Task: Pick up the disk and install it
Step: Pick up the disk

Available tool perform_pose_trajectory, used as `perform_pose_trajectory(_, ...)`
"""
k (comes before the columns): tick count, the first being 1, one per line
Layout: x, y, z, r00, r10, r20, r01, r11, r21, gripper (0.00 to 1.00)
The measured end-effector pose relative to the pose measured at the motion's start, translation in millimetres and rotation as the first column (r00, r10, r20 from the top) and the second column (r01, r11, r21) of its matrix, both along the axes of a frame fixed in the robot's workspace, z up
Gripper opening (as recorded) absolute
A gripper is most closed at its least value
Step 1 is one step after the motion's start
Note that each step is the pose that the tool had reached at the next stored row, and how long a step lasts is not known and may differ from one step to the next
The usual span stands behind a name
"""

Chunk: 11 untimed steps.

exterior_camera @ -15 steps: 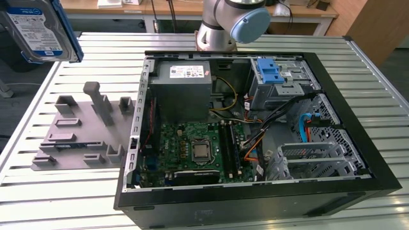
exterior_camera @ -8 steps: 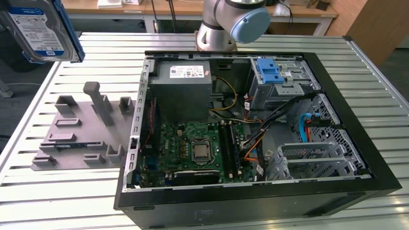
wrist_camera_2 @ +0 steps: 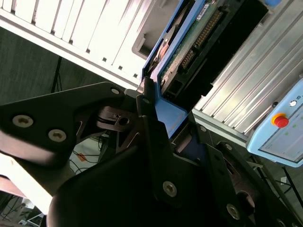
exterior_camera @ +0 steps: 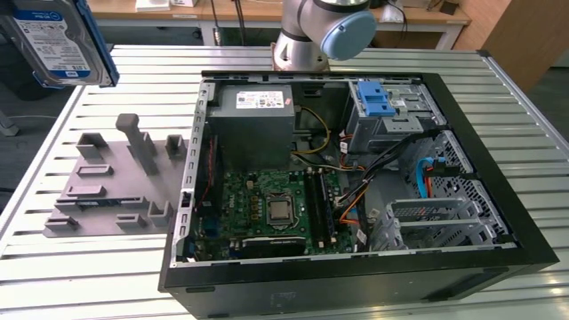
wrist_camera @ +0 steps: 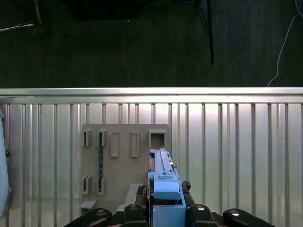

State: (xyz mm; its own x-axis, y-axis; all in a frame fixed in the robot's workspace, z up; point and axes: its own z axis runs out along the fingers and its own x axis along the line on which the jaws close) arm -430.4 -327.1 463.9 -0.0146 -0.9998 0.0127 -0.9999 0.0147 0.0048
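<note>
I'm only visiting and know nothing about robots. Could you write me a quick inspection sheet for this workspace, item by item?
Surface: slatted metal table carrying an open computer case.
Job's things: the disk, held in the air outside the case, towards the exterior view's left.
Clutter: grey fixture plate with upright holders, lying on the table beside the case.
Grippers: gripper shut on the disk's blue carrier frame.
Cables: yellow, orange, black and blue wires inside the case.
Surroundings: wooden desks behind the table; control pendant with a red button.
</note>
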Motion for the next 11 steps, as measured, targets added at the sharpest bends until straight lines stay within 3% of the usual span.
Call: perform_pose_trajectory(11,0.0,0.0,3.2,1.0000,0.000,0.0001,0.000,1.0000,0.0000,0.36)
